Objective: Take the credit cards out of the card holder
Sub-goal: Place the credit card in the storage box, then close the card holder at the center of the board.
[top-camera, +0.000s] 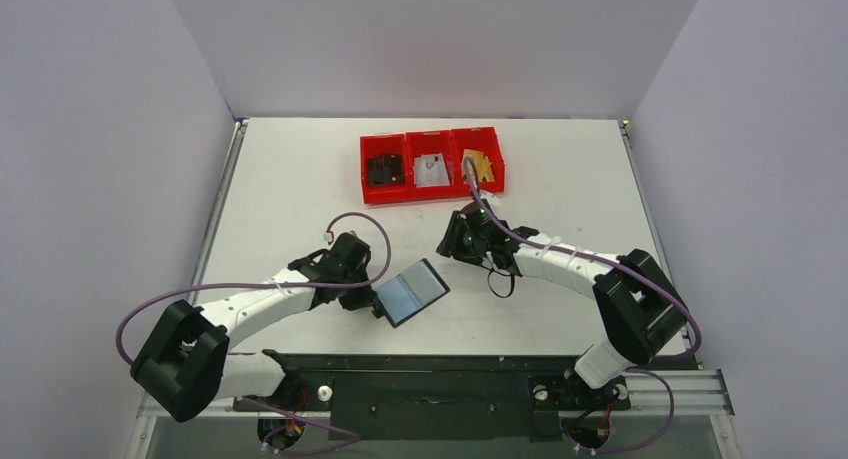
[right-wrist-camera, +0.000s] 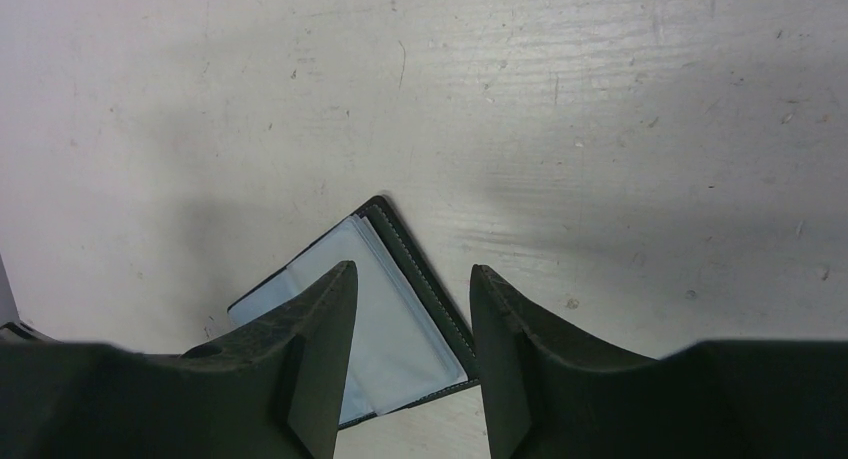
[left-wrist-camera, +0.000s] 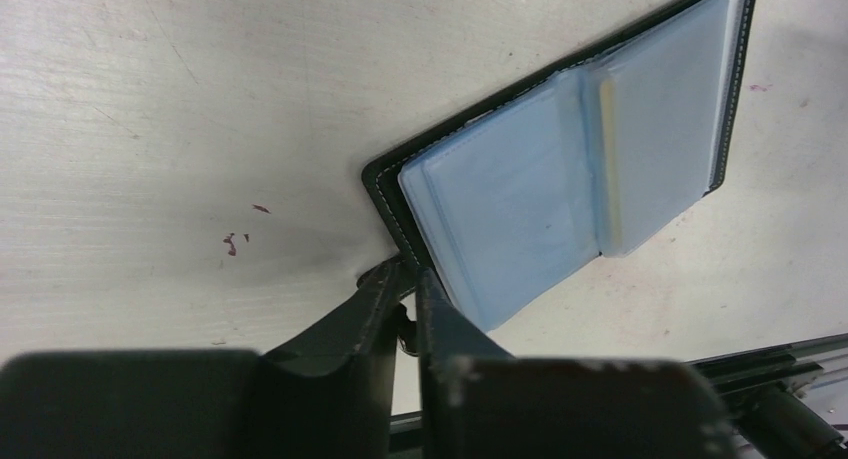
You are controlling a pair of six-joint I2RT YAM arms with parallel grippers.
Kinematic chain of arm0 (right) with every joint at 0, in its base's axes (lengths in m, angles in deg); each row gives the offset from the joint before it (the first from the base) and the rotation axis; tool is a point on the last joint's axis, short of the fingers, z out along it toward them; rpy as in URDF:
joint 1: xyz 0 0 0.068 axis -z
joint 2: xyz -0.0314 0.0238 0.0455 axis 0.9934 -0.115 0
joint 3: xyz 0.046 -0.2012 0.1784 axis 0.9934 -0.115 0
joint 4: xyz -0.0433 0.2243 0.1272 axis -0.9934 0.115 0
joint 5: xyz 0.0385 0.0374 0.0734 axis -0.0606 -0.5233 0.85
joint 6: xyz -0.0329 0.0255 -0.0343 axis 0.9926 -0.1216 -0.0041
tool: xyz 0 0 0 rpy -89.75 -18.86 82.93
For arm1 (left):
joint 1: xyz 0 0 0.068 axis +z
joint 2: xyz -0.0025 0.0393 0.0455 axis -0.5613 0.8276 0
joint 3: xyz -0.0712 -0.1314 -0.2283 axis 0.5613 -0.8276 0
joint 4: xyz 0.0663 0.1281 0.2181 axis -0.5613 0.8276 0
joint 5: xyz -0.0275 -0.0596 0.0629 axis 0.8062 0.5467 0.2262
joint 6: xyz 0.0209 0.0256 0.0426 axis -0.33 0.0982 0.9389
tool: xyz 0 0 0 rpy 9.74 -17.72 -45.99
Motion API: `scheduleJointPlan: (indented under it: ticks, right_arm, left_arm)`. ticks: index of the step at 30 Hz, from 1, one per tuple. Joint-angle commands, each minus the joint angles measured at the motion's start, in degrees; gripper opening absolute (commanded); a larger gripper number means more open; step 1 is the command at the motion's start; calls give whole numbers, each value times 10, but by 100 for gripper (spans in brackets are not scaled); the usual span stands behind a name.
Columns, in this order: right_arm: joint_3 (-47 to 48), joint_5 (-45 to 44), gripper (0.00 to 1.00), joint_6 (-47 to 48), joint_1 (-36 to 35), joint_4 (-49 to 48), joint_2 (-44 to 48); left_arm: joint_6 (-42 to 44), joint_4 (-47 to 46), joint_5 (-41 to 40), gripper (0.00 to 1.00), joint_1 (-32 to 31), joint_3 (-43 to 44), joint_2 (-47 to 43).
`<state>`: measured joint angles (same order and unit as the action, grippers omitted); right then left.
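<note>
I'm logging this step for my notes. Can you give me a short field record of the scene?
card holder: open, clear sleeves up, on the table
left gripper: pinching its strap tab
right gripper: open, above it, holding nothing
cards: in the red bins at the back; dark left, white middle, gold right

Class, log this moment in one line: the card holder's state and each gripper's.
card holder: open on table | left gripper: pinching its strap tab | right gripper: open, empty, nearby
</note>
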<state>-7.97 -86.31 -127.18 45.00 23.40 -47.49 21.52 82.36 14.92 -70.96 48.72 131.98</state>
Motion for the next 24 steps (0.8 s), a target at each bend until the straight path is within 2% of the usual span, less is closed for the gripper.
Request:
scheduleJointPlan:
  ticks: [1, 9, 18, 24]
  right_arm:
    - [-15, -3, 42, 8, -11, -32, -5]
    - [-49, 3, 42, -2, -24, -57, -1]
    - [-103, -9, 42, -22, -24, -82, 42]
    - [-129, 2, 47, -42, -14, -120, 52]
  left_arm:
    - [15, -3, -24, 1, -3, 8, 11]
    - [46, -8, -57, 0, 4, 51, 70]
    - [80, -45, -44, 0, 26, 109, 151]
    - [88, -60, -24, 0, 30, 128, 193]
